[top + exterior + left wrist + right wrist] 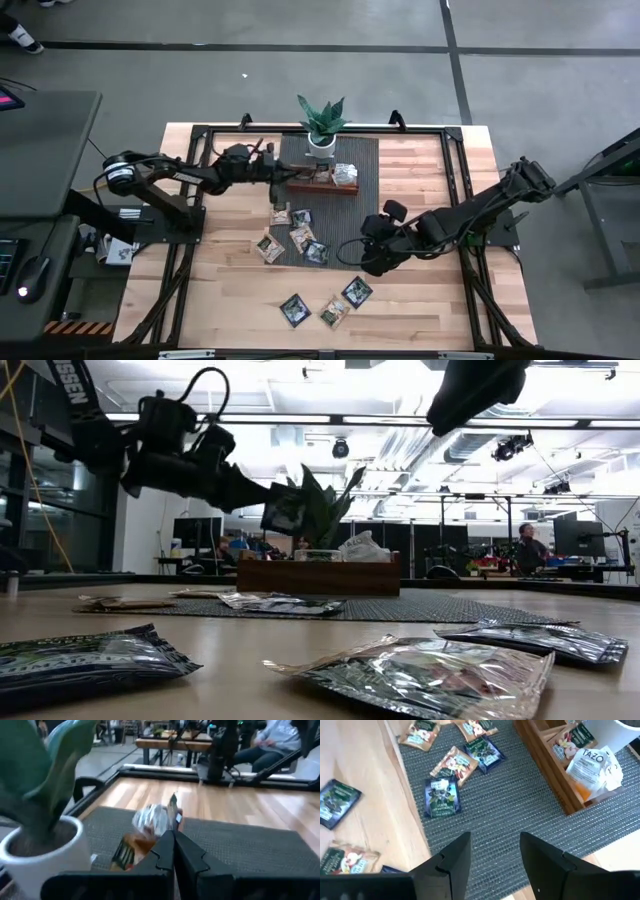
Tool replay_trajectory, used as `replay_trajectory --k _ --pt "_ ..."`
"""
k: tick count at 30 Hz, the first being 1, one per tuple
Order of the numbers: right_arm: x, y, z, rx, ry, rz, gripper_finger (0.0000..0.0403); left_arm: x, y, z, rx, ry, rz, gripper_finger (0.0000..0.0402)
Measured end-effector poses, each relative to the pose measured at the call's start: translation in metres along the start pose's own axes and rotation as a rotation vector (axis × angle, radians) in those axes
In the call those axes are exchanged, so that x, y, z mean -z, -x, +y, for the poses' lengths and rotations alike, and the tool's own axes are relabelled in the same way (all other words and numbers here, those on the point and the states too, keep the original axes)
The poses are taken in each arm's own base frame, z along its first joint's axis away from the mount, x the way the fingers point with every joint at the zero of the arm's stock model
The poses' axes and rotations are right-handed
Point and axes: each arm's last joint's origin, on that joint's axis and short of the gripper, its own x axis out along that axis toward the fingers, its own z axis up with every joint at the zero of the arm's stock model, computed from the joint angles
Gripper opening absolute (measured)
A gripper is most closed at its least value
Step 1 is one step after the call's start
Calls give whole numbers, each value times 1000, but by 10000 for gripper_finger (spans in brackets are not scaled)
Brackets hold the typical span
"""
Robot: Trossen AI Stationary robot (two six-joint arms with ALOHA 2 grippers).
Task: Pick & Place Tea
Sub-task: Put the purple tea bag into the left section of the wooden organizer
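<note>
My left gripper (292, 180) reaches in from the table's left and is shut on a dark tea sachet (284, 510), held in the air by the left end of the brown wooden tray (322, 184). The tray holds a few sachets, among them a white one (592, 765). More tea sachets lie flat on the grey mat (300, 236), and three lie on the bare wood (334, 311). My right gripper (495, 854) hangs open above the mat's near right part (362, 258), touching nothing. My left gripper pinches the dark sachet between its two fingertips, at the edge nearest them (270, 508). The fingers come nearly level from the table's left. The sachet sticks out past the tips, standing on edge (173, 802), lifted clear of tray and mat.
A green plant in a white pot (322, 125) stands just behind the tray, close to my left gripper. A black frame (455, 180) borders the wooden table top. People sit at desks in the room beyond the table (527, 545).
</note>
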Motion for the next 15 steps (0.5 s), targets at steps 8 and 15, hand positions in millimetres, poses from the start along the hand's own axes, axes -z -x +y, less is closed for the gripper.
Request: replay_trajectory --k 8,15 --pt "-2 0 2 -18 -17 -22 158 10 15 15 -48 -5 0 0" --pt "-3 0 3 -25 -24 -32 163 10 22 25 -43 2 -16 0"
